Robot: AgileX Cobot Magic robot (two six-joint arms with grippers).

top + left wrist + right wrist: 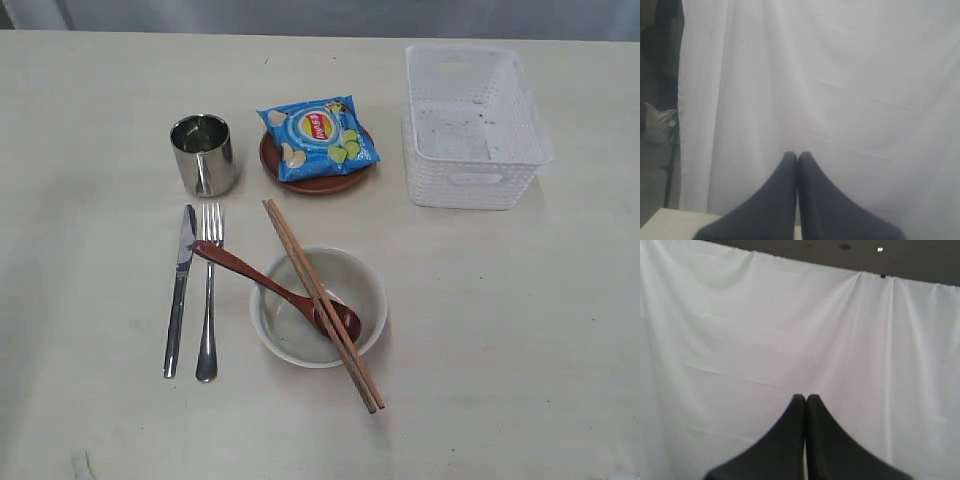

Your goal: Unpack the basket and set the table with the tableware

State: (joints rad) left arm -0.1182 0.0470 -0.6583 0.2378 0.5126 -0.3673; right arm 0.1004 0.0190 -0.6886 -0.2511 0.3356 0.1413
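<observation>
Exterior: the basket (470, 182) sits upper right on the table (520, 350), with the mug (203, 153) and the plate (322, 186) under a snack bag (318, 135) to its left. Knife (179, 290) and fork (208, 300) lie side by side. Spoon (270, 280) and chopsticks (300, 262) rest across the bowl (285, 328). Left wrist: left gripper (798, 156) clenched on nothing, facing a curtain (840, 75). Right wrist: right gripper (806, 398) clamped tight too, gripping nothing.

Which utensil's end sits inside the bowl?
The reddish-brown wooden spoon: its head lies in the cream round bowl. Wooden chopsticks span its rim; steel knife and fork lie outside.

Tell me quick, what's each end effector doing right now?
Left end effector: closed, holding nothing.
Right end effector: closed, holding nothing.
</observation>
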